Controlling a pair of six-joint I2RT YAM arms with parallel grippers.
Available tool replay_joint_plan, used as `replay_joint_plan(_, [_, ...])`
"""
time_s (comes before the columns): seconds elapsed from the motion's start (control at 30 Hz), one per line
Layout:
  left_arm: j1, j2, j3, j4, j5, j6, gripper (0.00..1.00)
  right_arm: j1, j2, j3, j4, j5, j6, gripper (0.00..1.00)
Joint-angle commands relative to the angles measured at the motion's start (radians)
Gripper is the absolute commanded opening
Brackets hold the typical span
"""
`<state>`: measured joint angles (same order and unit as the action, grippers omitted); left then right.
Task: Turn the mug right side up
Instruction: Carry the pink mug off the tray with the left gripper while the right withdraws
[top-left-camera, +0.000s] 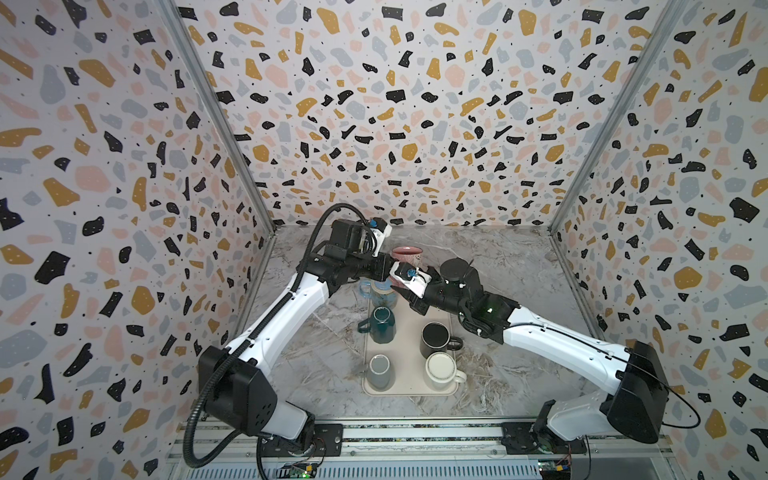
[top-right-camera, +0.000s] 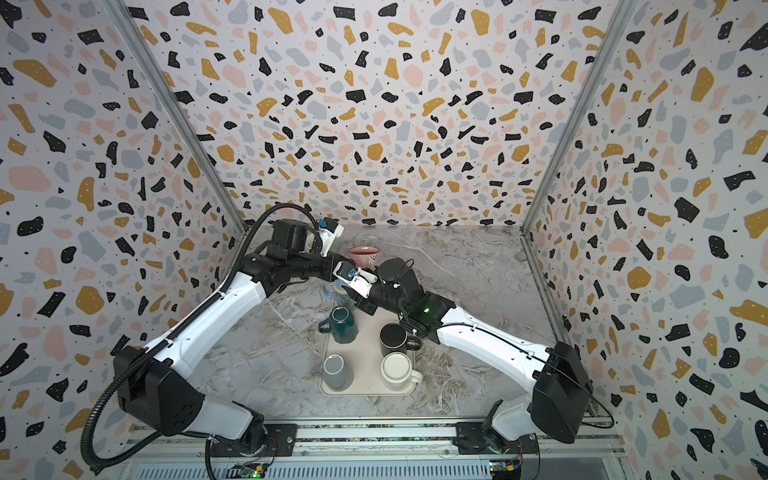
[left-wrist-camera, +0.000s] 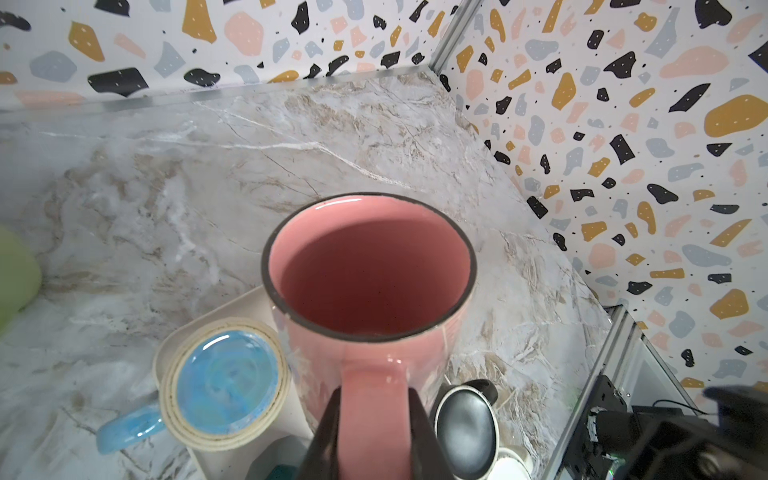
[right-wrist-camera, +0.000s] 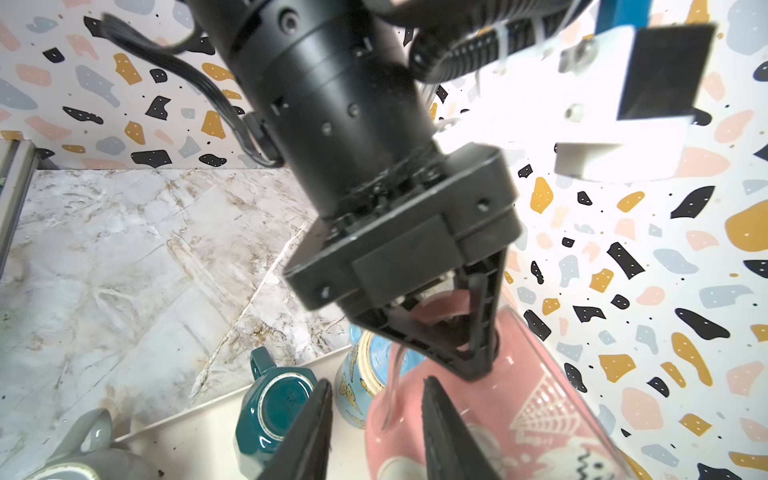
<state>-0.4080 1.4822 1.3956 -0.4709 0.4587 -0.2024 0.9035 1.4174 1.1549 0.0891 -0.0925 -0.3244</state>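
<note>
Pink ceramic mug (left-wrist-camera: 370, 270): mouth up, axis upright
Left gripper (left-wrist-camera: 376, 395): clamped on handle (left-wrist-camera: 372, 370)
Right gripper (right-wrist-camera: 376, 382): jaws apart, beside mug wall

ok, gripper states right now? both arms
left gripper: closed on the handle of the pink mug, mug upright.
right gripper: open, holding nothing.

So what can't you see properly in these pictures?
Pink mug: in both top views the right arm covers its lower part, so whether it touches the table is unclear.
Blue mug: in both top views the right arm covers part of it.
Green blob: left wrist view, blurred and cut off by the edge; unidentifiable.
Grey mug: right wrist view, cut off by the picture's edge.
</note>
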Motion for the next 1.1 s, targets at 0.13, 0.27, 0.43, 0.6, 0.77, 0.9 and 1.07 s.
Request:
replay_joint_plan(0.13, [-0.001,0.053,0.152,0.193,-0.12,0.008,0.0,0.003,-0.095,-0.01,-0.019,0.064,0.01,0.38])
replay_joint_plan(0.27, [0.001,0.104,0.191,0.217,-0.219,0.014,0.0,0.001,-0.146,-0.044,-0.033,0.104,0.024,0.38])
replay_joint_plan(0.43, [0.003,0.166,0.195,0.284,-0.322,0.021,0.0,-0.021,-0.228,-0.107,-0.02,0.125,0.056,0.42])
replay_joint_plan(0.6, [0.007,0.2,0.154,0.424,-0.412,0.022,0.0,-0.068,-0.308,-0.168,0.006,0.1,0.109,0.42])
replay_joint_plan(0.77, [0.019,0.232,0.097,0.595,-0.489,0.02,0.0,-0.098,-0.346,-0.199,0.013,0.077,0.146,0.42])
replay_joint_plan(0.9, [0.029,0.271,0.095,0.663,-0.507,0.04,0.0,-0.103,-0.349,-0.206,0.013,0.077,0.156,0.42])
replay_joint_plan(1.07, [0.032,0.323,0.072,0.715,-0.551,0.085,0.0,-0.106,-0.35,-0.21,0.017,0.075,0.161,0.42])
